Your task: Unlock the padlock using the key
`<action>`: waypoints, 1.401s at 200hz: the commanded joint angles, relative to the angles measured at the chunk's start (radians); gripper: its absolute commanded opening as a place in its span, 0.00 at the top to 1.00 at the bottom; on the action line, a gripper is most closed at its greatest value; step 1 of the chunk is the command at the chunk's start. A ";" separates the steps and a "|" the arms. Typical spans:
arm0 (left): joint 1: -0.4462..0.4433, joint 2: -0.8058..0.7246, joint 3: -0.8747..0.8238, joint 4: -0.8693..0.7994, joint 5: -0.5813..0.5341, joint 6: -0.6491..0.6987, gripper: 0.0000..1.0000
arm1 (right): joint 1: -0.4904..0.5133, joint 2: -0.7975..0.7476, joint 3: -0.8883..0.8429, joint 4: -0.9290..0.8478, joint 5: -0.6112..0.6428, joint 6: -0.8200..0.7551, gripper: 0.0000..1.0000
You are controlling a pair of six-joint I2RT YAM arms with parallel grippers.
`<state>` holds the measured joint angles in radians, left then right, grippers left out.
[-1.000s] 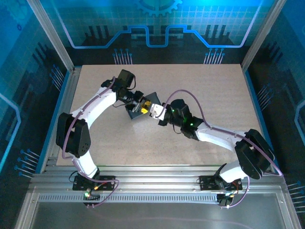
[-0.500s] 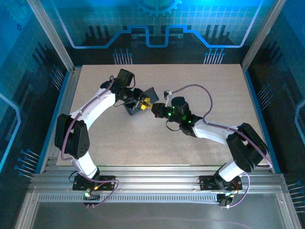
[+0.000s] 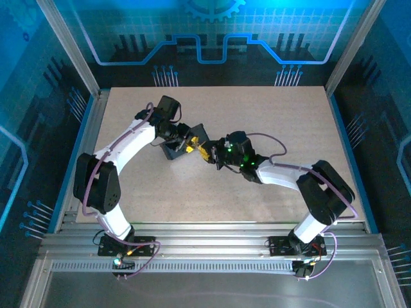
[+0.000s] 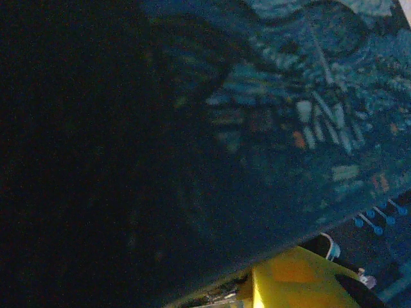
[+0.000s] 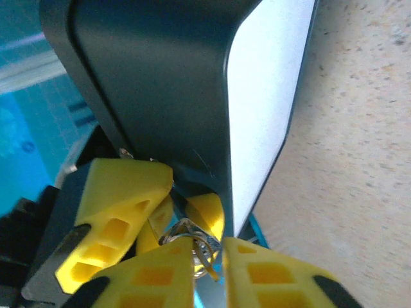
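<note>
Blue-and-yellow swirl paint crowds the left wrist view, because the left gripper (image 3: 186, 145) appears to have the flat, swirl-painted box (image 3: 196, 133) clamped at its lower corner. In the right wrist view its yellow fingers (image 5: 119, 205) sit on both sides of the box's dark edge, closed onto it. The box stands tilted up off the speckled beige table (image 3: 276, 115).

Just right of that corner the right gripper (image 5: 205, 256) meets it, jaws opening. There is a clear gap between them, with no key pinched there. A small loop of silver wire shows by the fingers. Whether that is the shackle of the small grey metal padlock or a ring on the key, I cannot tell. The padlock's body is hidden among the fingers at the box's bottom edge.

To seat the key in the keyhole well, the left arm should hold the box steady so the lock does not swing. The right should bring the blade in along the keyhole's axis with small, slow corrections rather than force. A thin key in a fingertip pinch can pivot or slip, so it should push lightly. It should turn only once the key is fully home, rolling the wrist about the key's own line.
</note>
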<state>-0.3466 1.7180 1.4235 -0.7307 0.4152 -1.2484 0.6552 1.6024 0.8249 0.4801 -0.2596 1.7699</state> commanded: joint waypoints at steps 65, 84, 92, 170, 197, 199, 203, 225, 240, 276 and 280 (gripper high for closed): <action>-0.002 -0.053 0.033 0.011 0.183 0.062 1.00 | -0.273 -0.256 0.023 -0.573 -0.193 -0.916 0.74; -0.002 -0.043 0.047 -0.013 0.188 0.075 1.00 | -0.247 -0.286 0.162 -0.727 -0.209 -1.347 0.76; -0.002 -0.039 0.052 -0.022 0.187 0.080 1.00 | -0.213 -0.301 0.199 -0.781 -0.203 -1.528 0.77; -0.002 -0.010 0.084 -0.059 0.204 0.088 1.00 | 0.076 -0.353 0.012 -0.328 0.202 -2.435 0.64; -0.001 -0.007 0.087 -0.062 0.210 0.084 1.00 | 0.089 -0.321 -0.011 -0.220 0.232 -2.538 0.61; -0.001 -0.006 0.087 -0.063 0.211 0.084 1.00 | 0.090 -0.320 -0.011 -0.216 0.232 -2.544 0.61; 0.000 -0.006 0.088 -0.065 0.211 0.084 1.00 | 0.094 -0.317 -0.012 -0.216 0.232 -2.556 0.61; -0.002 -0.009 0.087 -0.069 0.209 0.083 1.00 | 0.118 -0.294 -0.010 -0.216 0.258 -2.626 0.62; -0.001 -0.009 0.082 -0.061 0.212 0.076 1.00 | 0.123 -0.282 -0.003 -0.216 0.259 -2.649 0.63; -0.002 -0.017 0.080 -0.053 0.212 0.067 1.00 | 0.124 -0.268 0.007 -0.251 0.262 -2.673 0.67; -0.002 -0.018 0.080 -0.053 0.212 0.068 1.00 | 0.124 -0.269 0.005 -0.258 0.264 -2.677 0.67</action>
<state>-0.3542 1.7081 1.4639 -0.7853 0.5743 -1.1786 0.7677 1.3289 0.8188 0.2134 -0.0147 -0.8497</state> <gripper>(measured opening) 0.247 0.339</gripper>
